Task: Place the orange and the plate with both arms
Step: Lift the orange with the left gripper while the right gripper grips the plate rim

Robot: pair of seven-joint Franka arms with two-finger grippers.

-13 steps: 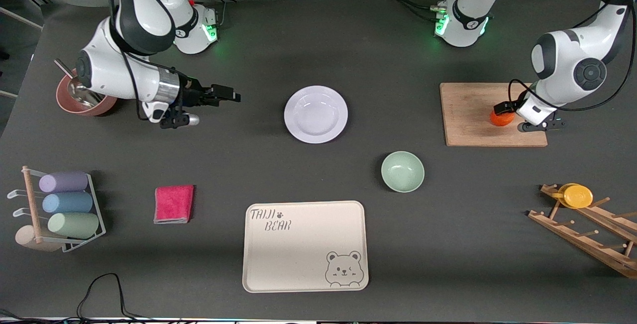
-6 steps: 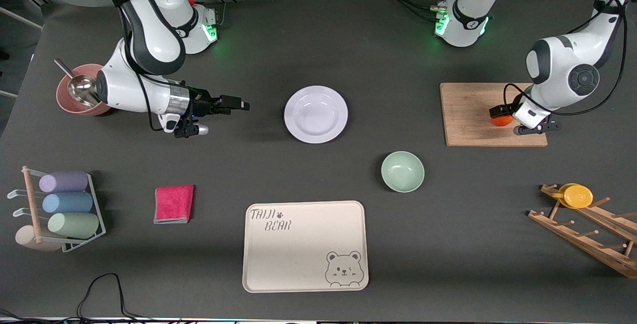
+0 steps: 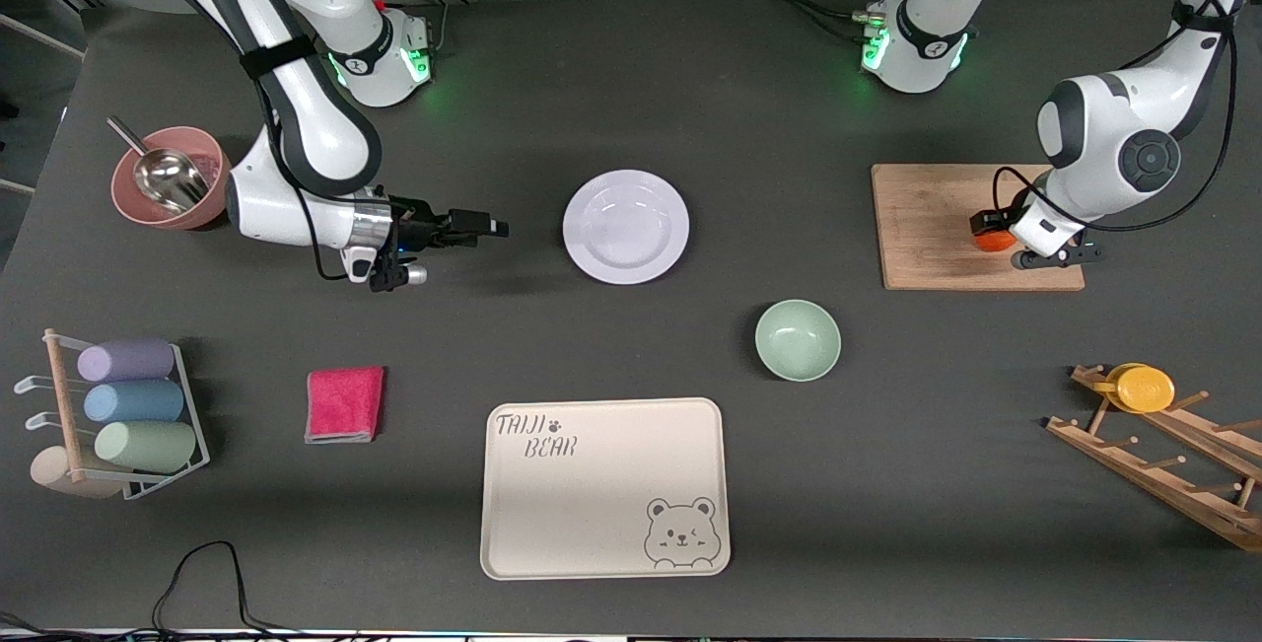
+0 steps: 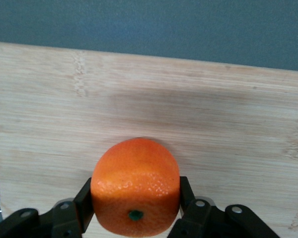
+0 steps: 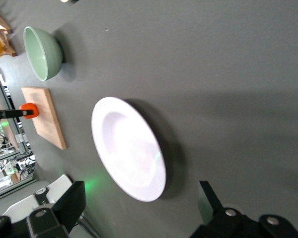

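On the wooden cutting board (image 3: pixel 971 226) at the left arm's end of the tabletop (image 3: pixel 631 80), the left tool (image 3: pixel 989 231) has its two dark fingers (image 4: pixel 84 206) pressed against either side of the orange (image 4: pixel 135 194), which rests on the board's pale grain with its small dark stem dimple facing the wrist camera. From the front camera only a sliver of the orange shows, since the arm's wrist covers most of it, and in the left wrist view the lower edge of the fruit and the finger bases are cut off by the frame. Well apart, toward the right arm's end, the right tool (image 3: pixel 491 225) hovers well above bare tabletop with its fingers (image 5: pixel 72 203) spread wide and nothing between them; the plate (image 3: pixel 626 226) lies flat just ahead of those fingertips, untouched. The right wrist view shows the plate's raised rim and glossy well, with only the finger stubs visible at the frame's edge. Nearer the front camera than the plate sit a mint-green bowl (image 3: pixel 798 339) and a cream bear tray (image 3: pixel 604 487). A pink bowl with a metal scoop (image 3: pixel 168 177) stands beside the right arm's elbow. The tabletop is a dark grey matte sheet, with both robot bases glowing green along its upper edge.
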